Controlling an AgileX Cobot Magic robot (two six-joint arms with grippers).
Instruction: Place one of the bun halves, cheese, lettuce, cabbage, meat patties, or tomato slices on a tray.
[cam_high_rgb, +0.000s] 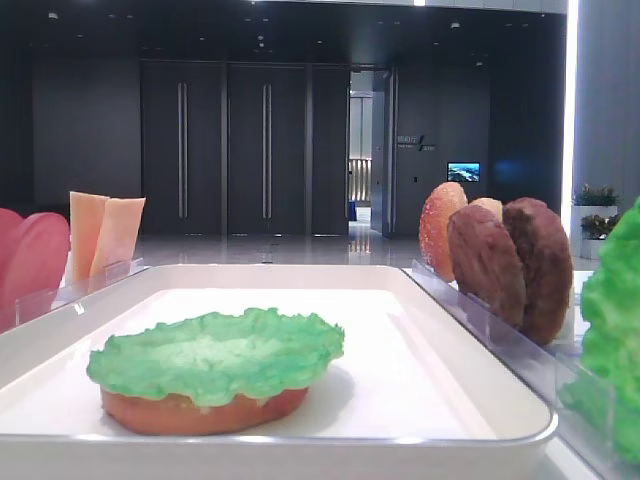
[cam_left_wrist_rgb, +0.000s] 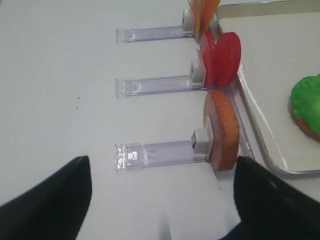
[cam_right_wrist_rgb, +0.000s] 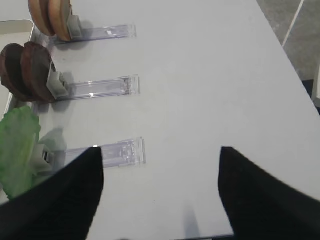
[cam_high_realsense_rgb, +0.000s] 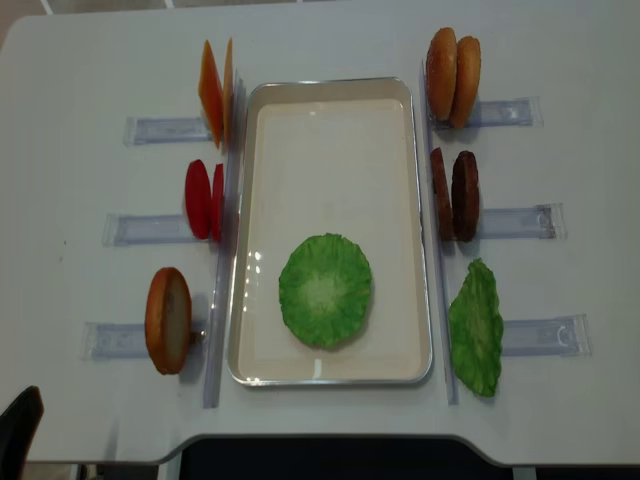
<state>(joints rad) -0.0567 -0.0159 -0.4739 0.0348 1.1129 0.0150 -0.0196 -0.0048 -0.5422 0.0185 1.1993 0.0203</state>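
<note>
Right wrist view shows the right gripper (cam_right_wrist_rgb: 160, 195) with its two dark fingers spread wide over bare table and nothing between them. Ahead of it and to the left, toward the tray, stand three clear holders: the nearest carries the bushy cabbage (cam_right_wrist_rgb: 17, 145), the next the meat patties (cam_right_wrist_rgb: 27, 72), the farthest a pair of bun halves (cam_right_wrist_rgb: 50, 17).

Left wrist view shows the left gripper (cam_left_wrist_rgb: 162, 200) the same way, fingers wide and empty. Straight ahead lies a holder with a single bun half (cam_left_wrist_rgb: 222, 127) standing on edge just beside the tray (cam_left_wrist_rgb: 260, 140); beyond it come the tomato slices (cam_left_wrist_rgb: 222, 62), then the cheese (cam_left_wrist_rgb: 202, 12).

On the tray, toward its near end, the lettuce (cam_high_realsense_rgb: 325, 290) lies flat on top of a bun half (cam_high_rgb: 200, 412), covering it almost to the rim.

By the usual stacking order a patty seems the likely next piece, though the task names none in particular. The patties sit on the right side of the tray, about level with its middle, so the right arm is the nearer. They stand upright, faces pointing across the tray; the fingers would probably have to close across a disc's thickness, coming in from the holder's outer end.
</note>
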